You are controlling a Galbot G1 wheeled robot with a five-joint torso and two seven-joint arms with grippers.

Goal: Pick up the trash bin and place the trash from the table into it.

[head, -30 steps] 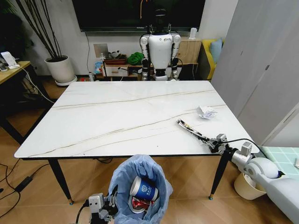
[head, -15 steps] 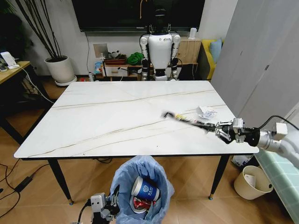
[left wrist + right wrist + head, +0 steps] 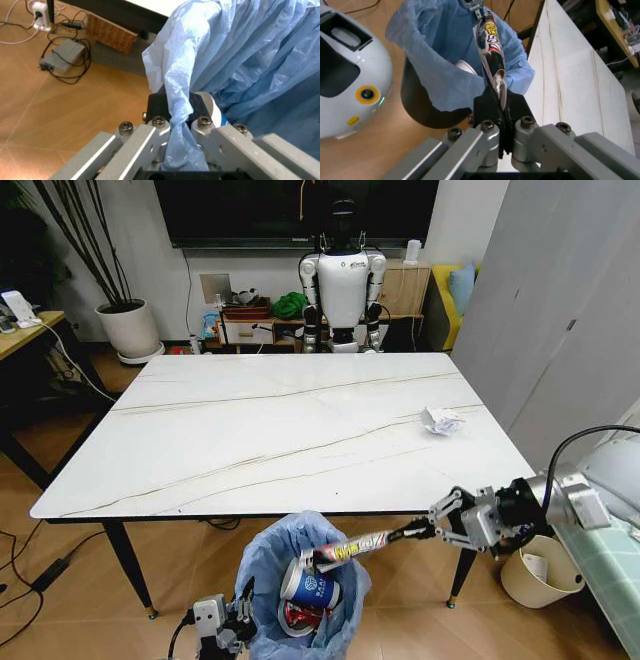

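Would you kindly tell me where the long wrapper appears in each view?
Head view: long wrapper held by the right gripper, tip over the trash bin.
Left wrist view: no wrapper visible.
Right wrist view: wrapper stretching from the gripper toward the bin.
Shared landmark: the bin's blue bag.

Worktop (image 3: 270, 430): glossy white marble pattern with thin brown veins, dark edge, black legs. Bin (image 3: 300, 565): dark body with crinkled light-blue liner. Long wrapper (image 3: 352, 549): dark, printed in red, yellow and white. Cup (image 3: 308, 585) inside the bin: blue with white print; beside it a red can (image 3: 300, 617). Crumpled paper (image 3: 441, 420): white. Right end effector (image 3: 428, 529): grey metal with black fingers. Left end effector (image 3: 172, 116): the same grey and black. Floor (image 3: 70, 580): warm brown wood.
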